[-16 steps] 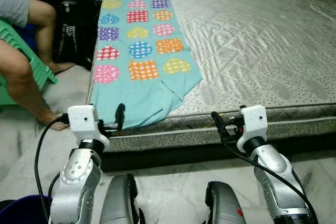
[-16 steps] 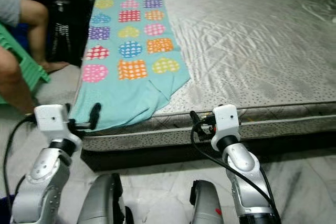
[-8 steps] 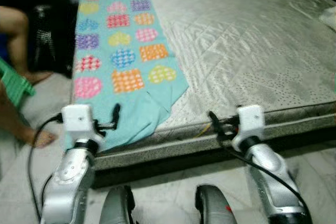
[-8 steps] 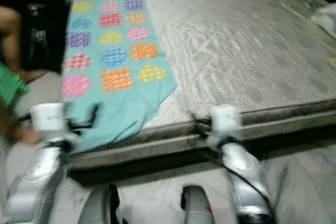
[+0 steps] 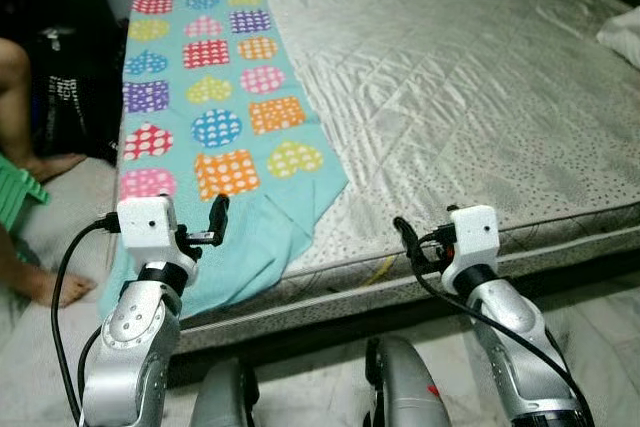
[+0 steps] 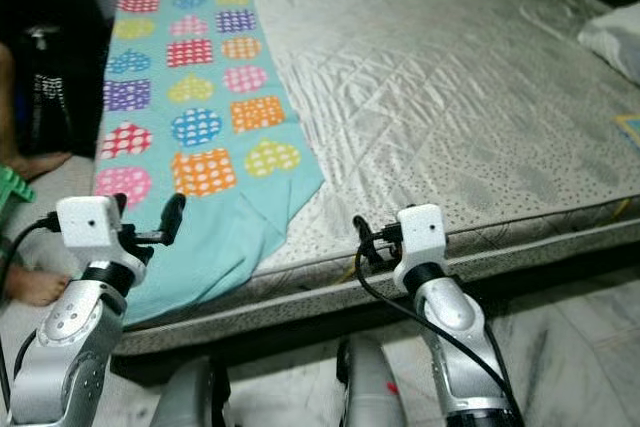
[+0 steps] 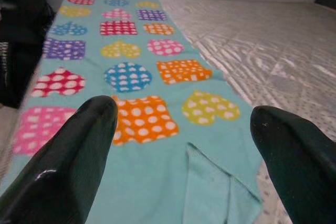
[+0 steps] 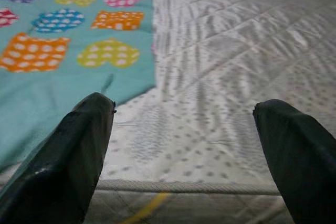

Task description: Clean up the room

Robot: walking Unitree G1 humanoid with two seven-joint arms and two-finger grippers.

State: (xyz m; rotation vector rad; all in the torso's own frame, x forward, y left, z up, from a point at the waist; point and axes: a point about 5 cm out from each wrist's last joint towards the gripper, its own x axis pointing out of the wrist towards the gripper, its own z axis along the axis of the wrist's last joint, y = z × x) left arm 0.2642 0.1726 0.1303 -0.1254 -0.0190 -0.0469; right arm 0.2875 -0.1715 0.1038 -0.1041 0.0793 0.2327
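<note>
Left gripper [image 7: 181, 129], fingers spread wide and holding nothing, hovers over the near end of the teal blanket [image 5: 215, 127]. Right gripper [image 8: 184, 124], equally open and empty, faces the bare mattress [image 5: 450, 97]. The blanket hangs over the mattress's left edge. A pillow [image 6: 615, 37] and a person's foot [image 5: 45, 285] are cut off.

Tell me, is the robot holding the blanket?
No, both the left gripper and the right gripper are open with nothing between their fingers, and the blanket lies flat on the bed.
</note>
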